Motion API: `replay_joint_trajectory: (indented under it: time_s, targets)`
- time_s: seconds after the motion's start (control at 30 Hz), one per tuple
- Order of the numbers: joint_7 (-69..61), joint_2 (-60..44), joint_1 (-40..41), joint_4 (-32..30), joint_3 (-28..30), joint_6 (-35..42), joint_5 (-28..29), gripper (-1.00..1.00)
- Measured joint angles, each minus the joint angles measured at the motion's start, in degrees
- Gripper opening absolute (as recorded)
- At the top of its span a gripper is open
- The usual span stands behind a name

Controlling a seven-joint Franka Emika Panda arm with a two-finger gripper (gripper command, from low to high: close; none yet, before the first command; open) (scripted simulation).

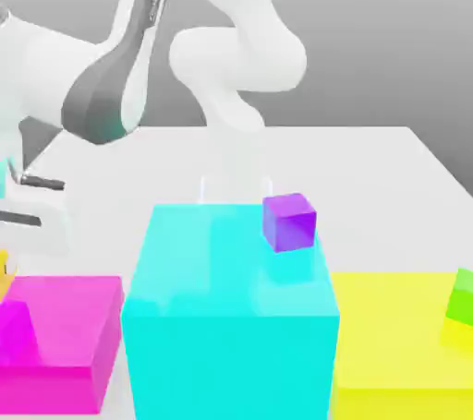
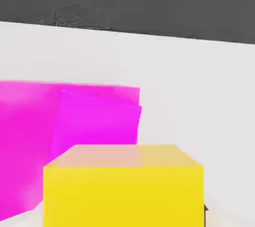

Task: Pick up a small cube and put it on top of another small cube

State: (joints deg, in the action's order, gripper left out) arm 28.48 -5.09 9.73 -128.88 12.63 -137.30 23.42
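Carry step: pincer (image 1: 7, 270) at left edge, closed on small yellow cube (image 2: 123, 186). Next: travel to purple cube (image 1: 289, 222) on cyan block (image 1: 231, 317), align, lower.

Green cube (image 1: 463, 296) cut by edge

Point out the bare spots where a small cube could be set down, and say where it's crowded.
Free: most of the cyan block's top beside the purple cube; the yellow block's top short of the green cube; bare white table behind them. Crowded: around the magenta block, where the arm hangs.
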Motion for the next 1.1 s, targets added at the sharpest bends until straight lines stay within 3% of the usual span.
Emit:
replay_joint_trajectory:
  time_s: [0.17, 0.4, 0.8, 0.97, 1.0, 1.1]
  targets:
    - [5.53, 1.17, -13.63, 2.45, -6.44, 3.24, 0.81, -1.0]
    - [22.17, 2.52, -31.01, -0.1, -14.97, 3.96, -9.08, -1.0]
    - [54.12, 5.05, -40.01, -6.92, -21.16, 1.24, -22.88, -1.0]
    - [58.94, -0.18, -41.44, -8.26, -21.24, -5.17, -22.06, -1.0]
    - [59.24, -1.6, -41.51, -8.64, -21.19, -6.93, -21.75, 1.0]
    - [59.23, -1.6, -41.51, -8.64, -21.19, -6.93, -21.75, 1.0]
